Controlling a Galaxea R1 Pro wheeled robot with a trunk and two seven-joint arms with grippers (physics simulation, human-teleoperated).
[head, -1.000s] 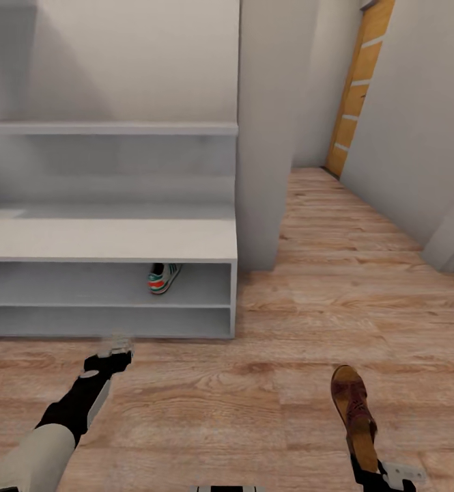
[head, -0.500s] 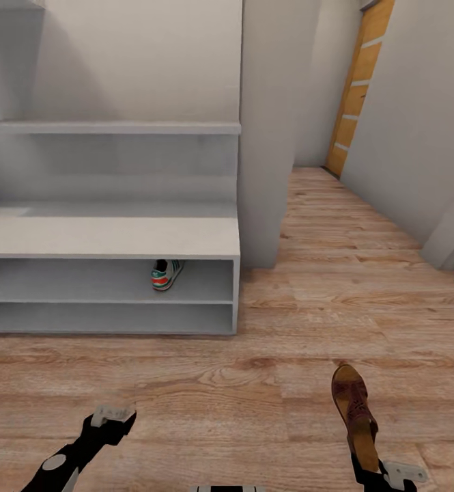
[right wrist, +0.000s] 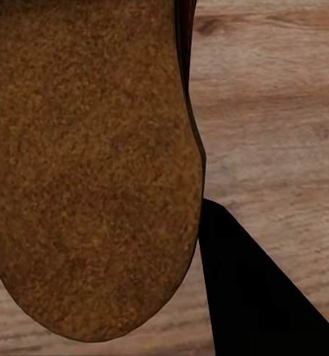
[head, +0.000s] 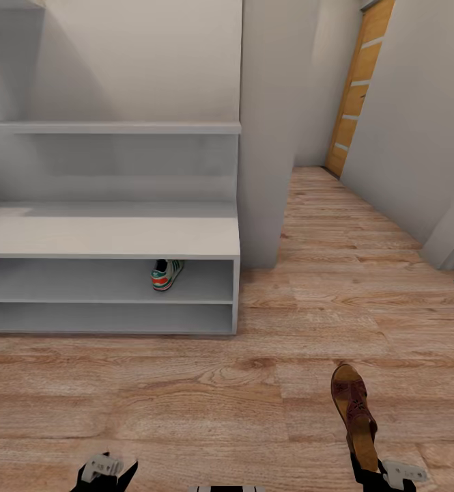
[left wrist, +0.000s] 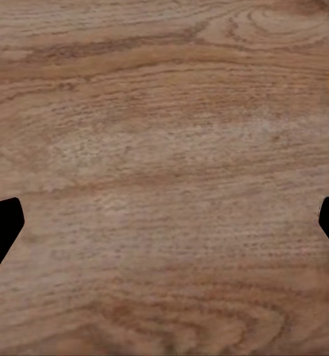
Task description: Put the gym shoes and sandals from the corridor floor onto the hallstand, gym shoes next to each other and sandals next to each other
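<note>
Right gripper (head: 380,478) pinches a brown sandal (head: 354,417) by its heel end, toe pointing ahead over the corridor floor (head: 206,403).

Left gripper (head: 105,470) sits low, jaws spread, nothing between them.

One gym shoe (head: 165,274) stands on the upper open shelf of the hallstand (head: 110,239).

Risk: the heel-end grip leaves most of the sandal cantilevered; it may swing or slip, or catch the shelf edge on entry.

Floor is wood-grain plank; pale walls, wooden door (head: 356,89) down the corridor.
</note>
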